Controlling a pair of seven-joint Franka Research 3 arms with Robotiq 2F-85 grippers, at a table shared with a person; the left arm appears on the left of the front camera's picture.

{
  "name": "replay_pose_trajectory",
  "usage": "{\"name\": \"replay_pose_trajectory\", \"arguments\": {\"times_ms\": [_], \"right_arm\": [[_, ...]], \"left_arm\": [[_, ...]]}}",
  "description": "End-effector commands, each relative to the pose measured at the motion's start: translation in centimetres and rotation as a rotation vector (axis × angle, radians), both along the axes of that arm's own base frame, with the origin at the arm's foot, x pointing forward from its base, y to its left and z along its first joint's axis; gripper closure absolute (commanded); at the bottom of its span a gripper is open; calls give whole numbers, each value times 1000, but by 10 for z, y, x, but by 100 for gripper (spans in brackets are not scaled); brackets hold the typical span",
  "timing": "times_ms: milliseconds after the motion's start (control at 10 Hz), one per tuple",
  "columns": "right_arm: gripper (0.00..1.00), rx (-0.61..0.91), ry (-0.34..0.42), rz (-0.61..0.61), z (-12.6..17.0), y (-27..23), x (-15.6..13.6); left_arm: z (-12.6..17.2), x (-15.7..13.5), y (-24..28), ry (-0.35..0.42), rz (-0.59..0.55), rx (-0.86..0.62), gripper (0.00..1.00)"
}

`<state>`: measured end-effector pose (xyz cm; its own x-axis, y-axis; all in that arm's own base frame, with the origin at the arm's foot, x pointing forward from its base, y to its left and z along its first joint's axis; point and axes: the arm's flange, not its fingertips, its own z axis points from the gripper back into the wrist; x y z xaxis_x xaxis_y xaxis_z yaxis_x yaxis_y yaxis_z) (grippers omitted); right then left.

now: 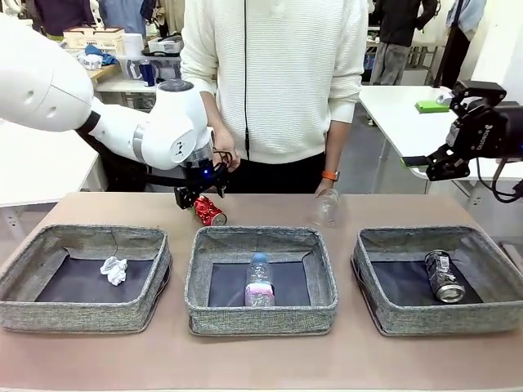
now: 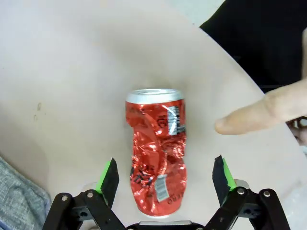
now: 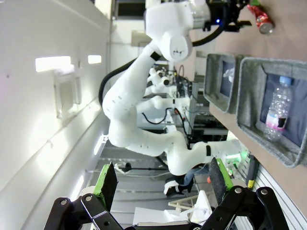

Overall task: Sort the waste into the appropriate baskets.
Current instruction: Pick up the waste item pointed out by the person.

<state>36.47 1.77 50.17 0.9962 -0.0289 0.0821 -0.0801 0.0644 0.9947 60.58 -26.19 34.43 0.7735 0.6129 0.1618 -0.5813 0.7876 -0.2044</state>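
Three grey woven baskets sit along the near edge of the table (image 1: pixel 261 359). The left basket (image 1: pixel 82 314) holds a crumpled paper ball (image 1: pixel 114 269), the middle basket (image 1: pixel 261 318) a clear plastic bottle (image 1: pixel 260 282) lying on its side, and the right basket (image 1: pixel 441 320) a crushed dark can (image 1: pixel 444 276). So part of the sorting looks done.

Behind the middle basket, a crushed red can (image 2: pixel 156 153) lies on the bare tabletop, and the left gripper (image 1: pixel 196 196) hangs low over it. From the wrist you can see the jaws spread wide, one green pad (image 2: pixel 106 175) on each side of the can's lower half, neither touching it. A person's finger (image 2: pixel 254 115) points in just beside the can. Further right, the person's other hand (image 1: pixel 327 189) rests on a crushed clear plastic container (image 1: pixel 325 208) near the far edge.

The right gripper (image 1: pixel 433 167) is held up off to the side, above and behind the right basket, jaws wide apart and empty.

As I read it, the step in hand is the pick of the red can — approach made, grasp not yet taken. Next the pads need to close squarely on the dented sides without skidding the can along the table. After that comes a lift clear of the basket wall and a carry to the right basket, where the other can lies — a long reach across for this arm.
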Motion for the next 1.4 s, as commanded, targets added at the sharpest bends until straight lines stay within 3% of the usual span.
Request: {"name": "replay_pose_trajectory", "arguments": {"times_ms": [0, 200, 700, 1300], "right_arm": [[0, 20, -8, 1, 2, 2, 1], [0, 20, -8, 1, 2, 2, 1], [0, 20, -8, 1, 2, 2, 1], [0, 20, -8, 1, 2, 2, 1]], "left_arm": [[-4, -6, 4, -30, 10, 30, 0], [-17, -5, 11, -20, 28, 54, 0], [-35, 4, 20, -90, 46, 17, 0], [-39, 4, 22, -8, 43, 63, 0]]}}
